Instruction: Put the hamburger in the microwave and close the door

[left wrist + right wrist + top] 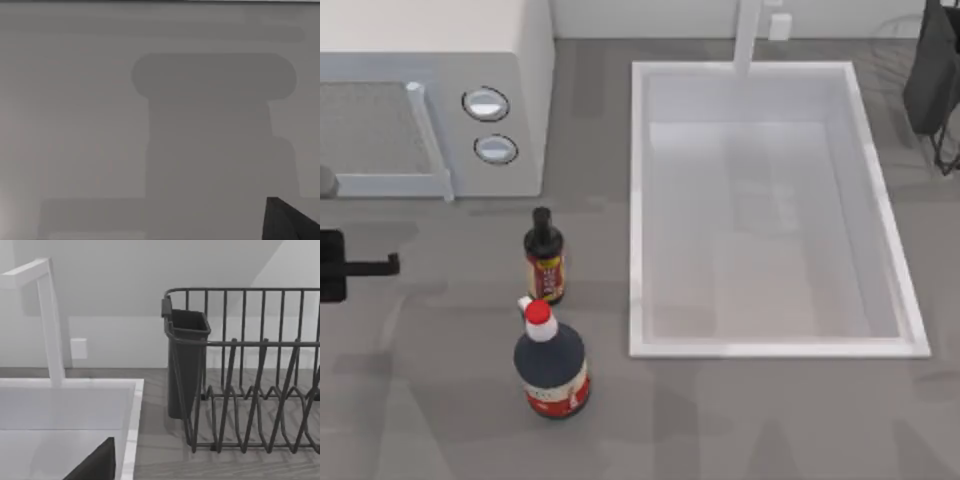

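The microwave (525,60) stands at the table's back left, a white-grey box with two round silver knobs (486,103) on its side panel. Its door (370,130), with a grey mesh window and a white bar handle (430,140), looks flush with the front. The hamburger is out of view. My left gripper (388,265) reaches in from the left edge, in front of the microwave and left of the bottles. A dark corner of it shows over a plain grey surface (287,222). A dark part of my right gripper (97,465) shows by the sink's right edge.
A small dark bottle (544,256) and a big dark bottle with a red and white cap (551,365) stand at centre-left. A white sink basin (640,200) with a faucet (748,35) lies to their right. A dark wire dish rack (240,375) stands at the far right.
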